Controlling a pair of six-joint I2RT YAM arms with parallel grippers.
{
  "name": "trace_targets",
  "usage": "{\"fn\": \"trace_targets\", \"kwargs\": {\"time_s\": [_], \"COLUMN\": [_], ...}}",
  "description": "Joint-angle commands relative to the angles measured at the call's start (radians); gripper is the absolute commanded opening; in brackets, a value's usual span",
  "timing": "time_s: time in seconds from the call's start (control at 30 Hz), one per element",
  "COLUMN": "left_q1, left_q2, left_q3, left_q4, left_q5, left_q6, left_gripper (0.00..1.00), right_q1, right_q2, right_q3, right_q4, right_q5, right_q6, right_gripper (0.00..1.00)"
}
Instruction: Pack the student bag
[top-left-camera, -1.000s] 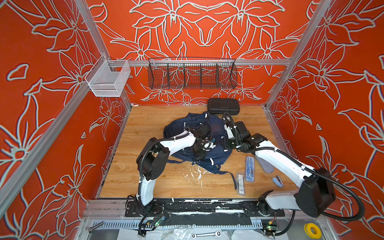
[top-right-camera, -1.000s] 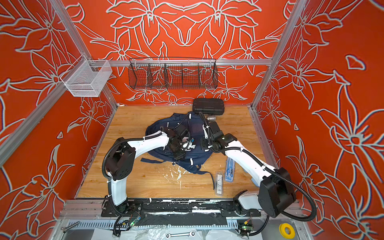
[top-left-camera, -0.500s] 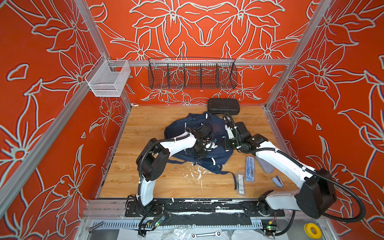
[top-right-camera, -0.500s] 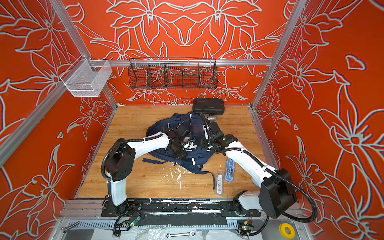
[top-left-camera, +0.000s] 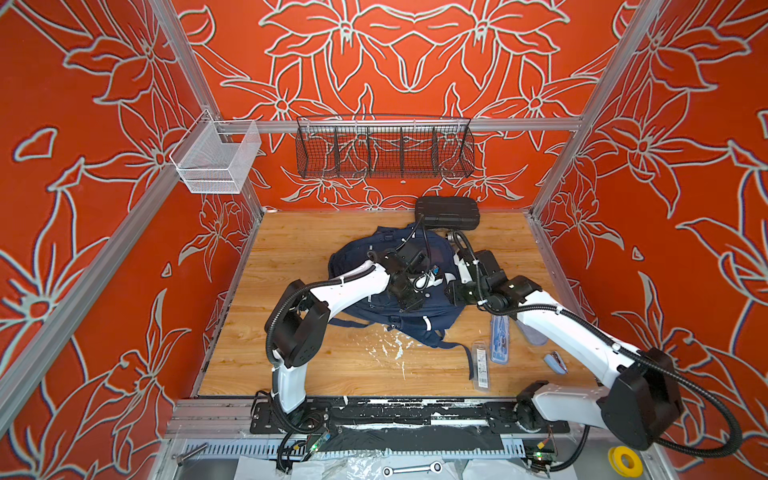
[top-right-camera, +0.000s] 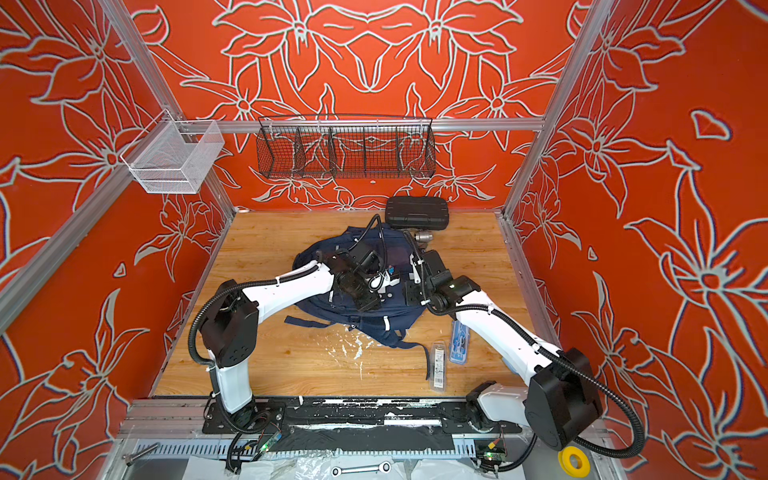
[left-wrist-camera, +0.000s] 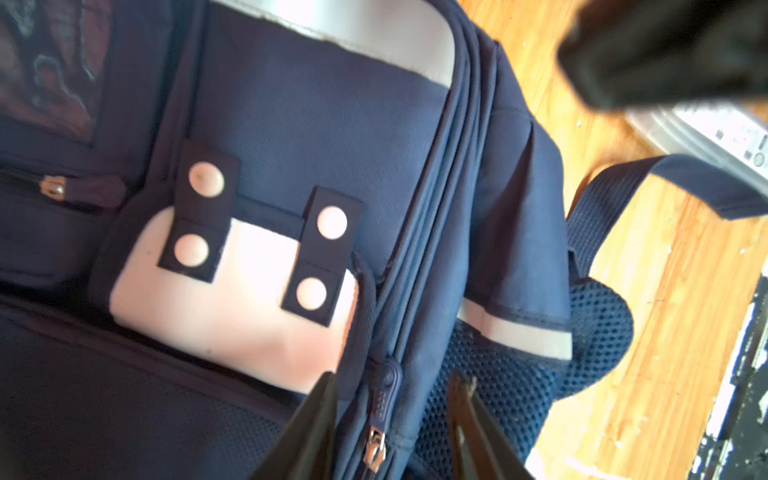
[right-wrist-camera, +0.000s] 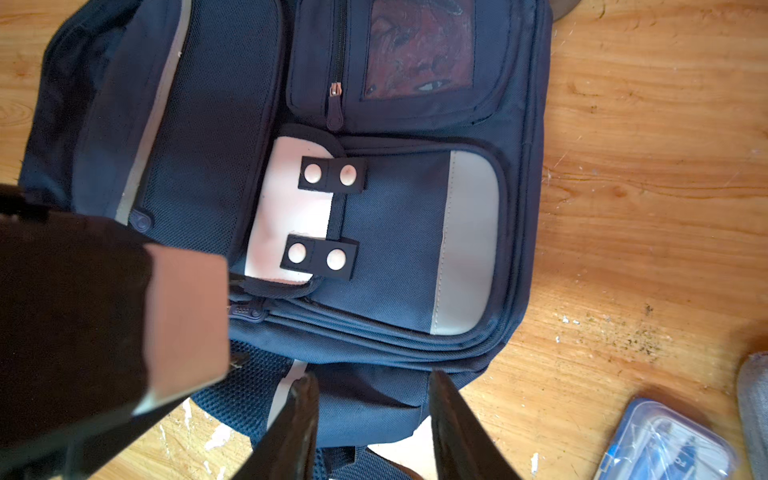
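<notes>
The student bag is a navy backpack lying flat mid-table, front up. Its white patch carries dark snap tabs. My left gripper hovers low over the bag's side. It is open, and a navy zipper pull lies between its fingers without being pinched. My right gripper is also open over the bag's right edge. Navy fabric shows between its jaws, apart from them.
A black hard case sits behind the bag at the back wall. Two clear plastic packs and a small bluish item lie front right. A wire basket and a white mesh basket hang on the walls.
My left gripper has shifted slightly over the bag and its jaws have narrowed a little. The right arm has shifted a little toward the front right.
</notes>
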Motion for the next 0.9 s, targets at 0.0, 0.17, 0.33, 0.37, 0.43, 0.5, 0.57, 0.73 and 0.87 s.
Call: {"fn": "trace_targets", "kwargs": {"time_s": [0.0,0.17,0.33,0.37,0.43,0.5,0.57,0.73,0.87], "left_q1": [0.001,0.001,0.001,0.001,0.001,0.001,-0.001,-0.001,0.012], "left_q2": [0.056,0.088,0.104,0.105,0.11,0.121,0.125,0.036,0.001], "left_q3": [0.034,0.043,0.029,0.028,0.026,0.031,0.044,0.023,0.045], "left_q4": [-0.067,-0.109,-0.114,-0.113,-0.113,-0.125,-0.146,-0.117,-0.145], "left_q5": [0.014,0.009,-0.048,-0.06,-0.068,-0.065,-0.067,-0.008,0.025], "left_q6": [0.017,0.028,0.01,0.006,0.007,0.007,-0.004,-0.02,-0.02], "left_gripper": [0.4,0.39,0.39,0.39,0.39,0.39,0.39,0.43,0.41], "right_q1": [-0.004,-0.005,-0.004,-0.004,-0.004,-0.005,-0.004,-0.005,-0.005], "right_q2": [-0.029,-0.05,-0.066,-0.068,-0.069,-0.067,-0.069,-0.078,-0.058], "right_q3": [-0.023,-0.037,-0.053,-0.057,-0.06,-0.062,-0.062,-0.069,-0.074], "right_q4": [0.004,-0.003,-0.001,0.002,0.003,0.003,-0.002,0.002,0.016], "right_q5": [0.002,0.009,0.018,0.019,0.02,0.018,0.022,0.026,-0.001], "right_q6": [0.023,0.026,0.034,0.036,0.037,0.04,0.042,0.045,0.046], "right_gripper": [0.46,0.46,0.46,0.46,0.46,0.46,0.46,0.46,0.45]}}
